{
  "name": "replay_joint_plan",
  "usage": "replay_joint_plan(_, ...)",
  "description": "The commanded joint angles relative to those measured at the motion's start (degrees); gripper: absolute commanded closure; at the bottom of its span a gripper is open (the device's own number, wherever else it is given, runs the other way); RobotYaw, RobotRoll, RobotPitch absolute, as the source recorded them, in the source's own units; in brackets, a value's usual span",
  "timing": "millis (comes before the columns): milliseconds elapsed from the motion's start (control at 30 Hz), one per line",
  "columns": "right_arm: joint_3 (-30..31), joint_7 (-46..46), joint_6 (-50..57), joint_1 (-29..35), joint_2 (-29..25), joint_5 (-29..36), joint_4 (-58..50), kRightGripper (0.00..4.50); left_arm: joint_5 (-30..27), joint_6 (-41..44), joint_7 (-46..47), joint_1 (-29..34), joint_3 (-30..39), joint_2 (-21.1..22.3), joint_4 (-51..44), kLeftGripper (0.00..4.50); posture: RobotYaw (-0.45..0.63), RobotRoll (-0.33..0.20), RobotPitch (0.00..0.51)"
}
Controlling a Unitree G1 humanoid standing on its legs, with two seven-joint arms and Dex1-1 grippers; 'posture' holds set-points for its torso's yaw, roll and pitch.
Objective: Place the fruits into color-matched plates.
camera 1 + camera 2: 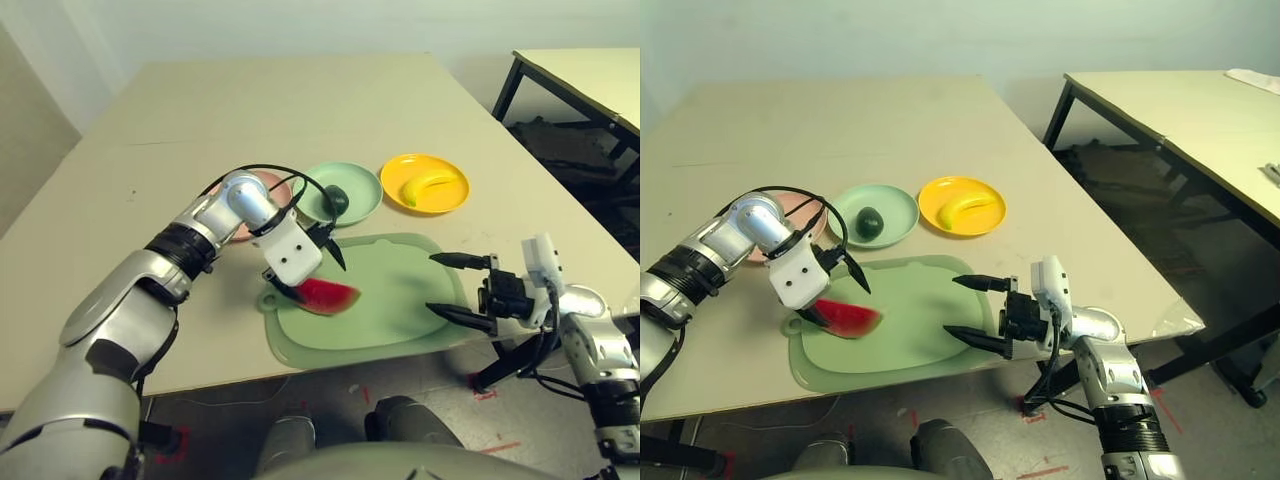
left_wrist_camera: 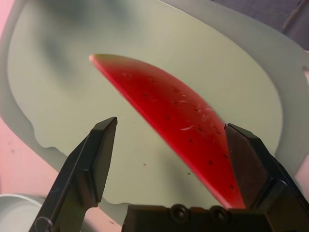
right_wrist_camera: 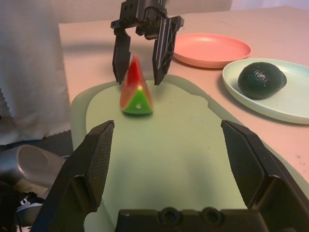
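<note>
green mat: left gripper jaws straddle watermelon wedge.

Soft, even indoor light fills the scene, bright without hard glare. Shadows are faint and diffuse: a dim smudge lies on the green mat beyond the watermelon wedge, and another under the wedge. The table looks evenly lit. Close up, the left gripper's fingers are slightly soft; the far floor looks darker.
</note>
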Motion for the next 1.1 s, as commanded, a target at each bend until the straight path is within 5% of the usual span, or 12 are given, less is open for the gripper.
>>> replay_joint_plan(33, 0.35, -0.25, 0.36, 0.50, -0.20, 0.64, -1.05, 0.04, -0.58, 5.12, -0.57, 1.81, -0.16, -0.47, -4.27, 0.00, -0.16, 0.000, 0.000)
replay_joint_plan(467, 1.03, 0.48, -1.09, 0.60, -0.44, -0.22, -0.44, 0.04, 4.72, 18.15, -0.57, 6.78, 1.50, -0.85, -12.72, 0.00, -0.15, 0.000, 0.000)
replay_joint_plan(767, 1.46, 0.07, -1.43, 1.84, -0.40, -0.38, -1.26, 0.00, 11.23, 18.37, -0.54, 8.25, 2.16, -1.86, -9.85, 2.46, -0.16, 0.000, 0.000)
replay_joint_plan(1100, 4.50, 3.48, -5.80, 4.02, -2.86, -3.77, -1.65, 0.00, 10.30, 18.66, -0.57, 7.81, 3.71, -1.48, -8.17, 2.46, -0.15, 0.000, 0.000)
